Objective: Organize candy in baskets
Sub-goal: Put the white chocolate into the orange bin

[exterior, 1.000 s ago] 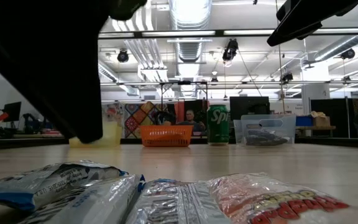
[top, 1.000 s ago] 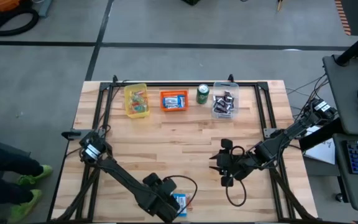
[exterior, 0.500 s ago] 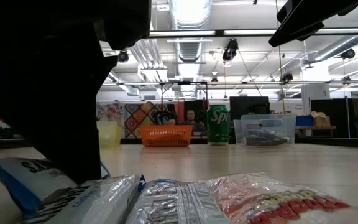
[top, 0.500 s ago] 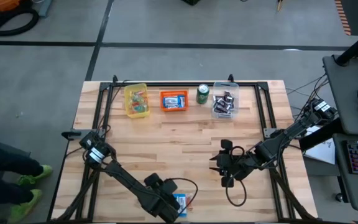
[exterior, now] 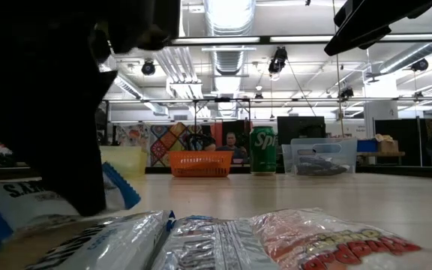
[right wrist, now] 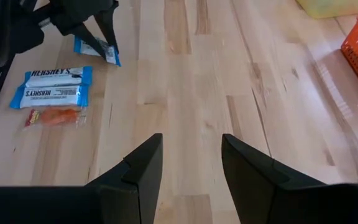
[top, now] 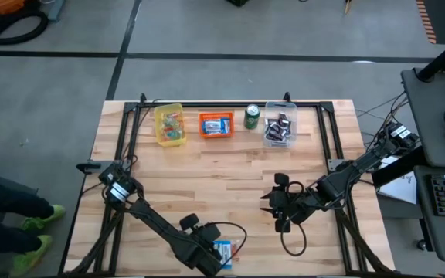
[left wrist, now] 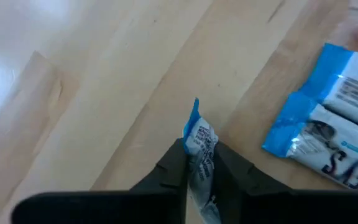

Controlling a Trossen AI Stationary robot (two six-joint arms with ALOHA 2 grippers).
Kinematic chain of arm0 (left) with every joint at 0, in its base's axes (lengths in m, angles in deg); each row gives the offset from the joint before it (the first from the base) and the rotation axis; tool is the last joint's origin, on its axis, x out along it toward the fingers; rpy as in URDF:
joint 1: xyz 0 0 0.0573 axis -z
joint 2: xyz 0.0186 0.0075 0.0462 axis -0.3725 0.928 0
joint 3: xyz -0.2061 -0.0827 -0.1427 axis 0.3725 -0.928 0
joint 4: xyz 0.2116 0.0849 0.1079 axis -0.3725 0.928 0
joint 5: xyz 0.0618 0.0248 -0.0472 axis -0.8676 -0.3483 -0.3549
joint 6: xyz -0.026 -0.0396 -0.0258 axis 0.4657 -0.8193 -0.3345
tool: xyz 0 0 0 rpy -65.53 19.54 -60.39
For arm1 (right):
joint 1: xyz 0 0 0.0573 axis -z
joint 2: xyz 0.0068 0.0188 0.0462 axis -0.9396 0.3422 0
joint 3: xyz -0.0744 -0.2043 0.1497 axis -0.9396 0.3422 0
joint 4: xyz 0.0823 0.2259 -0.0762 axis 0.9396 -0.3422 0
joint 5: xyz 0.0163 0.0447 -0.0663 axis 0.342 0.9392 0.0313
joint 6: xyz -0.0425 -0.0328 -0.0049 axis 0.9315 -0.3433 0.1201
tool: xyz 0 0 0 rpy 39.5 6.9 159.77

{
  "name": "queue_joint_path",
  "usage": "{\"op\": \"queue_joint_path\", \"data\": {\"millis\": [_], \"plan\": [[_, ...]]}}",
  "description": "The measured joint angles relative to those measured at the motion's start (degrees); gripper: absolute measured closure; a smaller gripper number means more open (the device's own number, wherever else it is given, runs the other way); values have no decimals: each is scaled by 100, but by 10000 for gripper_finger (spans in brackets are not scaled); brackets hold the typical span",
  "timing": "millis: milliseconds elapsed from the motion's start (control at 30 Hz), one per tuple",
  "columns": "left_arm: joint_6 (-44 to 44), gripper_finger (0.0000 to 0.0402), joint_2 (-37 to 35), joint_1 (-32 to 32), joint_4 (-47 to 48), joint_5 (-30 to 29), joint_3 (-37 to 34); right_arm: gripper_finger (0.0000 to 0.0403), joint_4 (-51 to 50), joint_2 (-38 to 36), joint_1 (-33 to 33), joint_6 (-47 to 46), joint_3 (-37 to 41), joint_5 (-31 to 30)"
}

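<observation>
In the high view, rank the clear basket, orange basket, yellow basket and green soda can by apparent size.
1. yellow basket and clear basket, too alike to separate
2. orange basket, slightly smaller
3. green soda can, clearly smallest

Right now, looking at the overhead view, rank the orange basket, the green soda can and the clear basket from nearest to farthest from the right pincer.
From the right pincer, open over mid-table:
1. Clear basket, back edge, almost straight ahead.
2. Green soda can, just left of it.
3. Orange basket, farther left.
</observation>
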Motion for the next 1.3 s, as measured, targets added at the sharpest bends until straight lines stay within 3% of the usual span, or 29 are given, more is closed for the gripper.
{"op": "queue_joint_path", "data": {"millis": [133, 267, 500, 633, 867, 1133, 1300], "plan": [[447, 382, -250, 29, -13, -140, -4, 250, 88, 0, -11, 44, 13, 1], [1337, 378, -612, 154, -48, -1138, -2, 250, 578, 0, -39, 118, 145, 3], [2475, 377, -1302, 237, -176, -2855, -2, 250, 2486, 3, -37, 415, 866, -7], [3611, 377, -1707, 226, -983, -3475, -2, 250, 3392, 130, -37, 503, 1129, -48], [6417, 377, -1989, 171, -2607, -3237, 2, 250, 4835, 755, -35, 815, 1144, -50], [6961, 377, -2159, 30, -2846, -2823, -135, 250, 5077, 1087, -35, 816, 902, -57], [6964, 377, -2316, -79, -3928, -2385, -998, 250, 5074, 1161, -36, 817, 813, -55]]}}
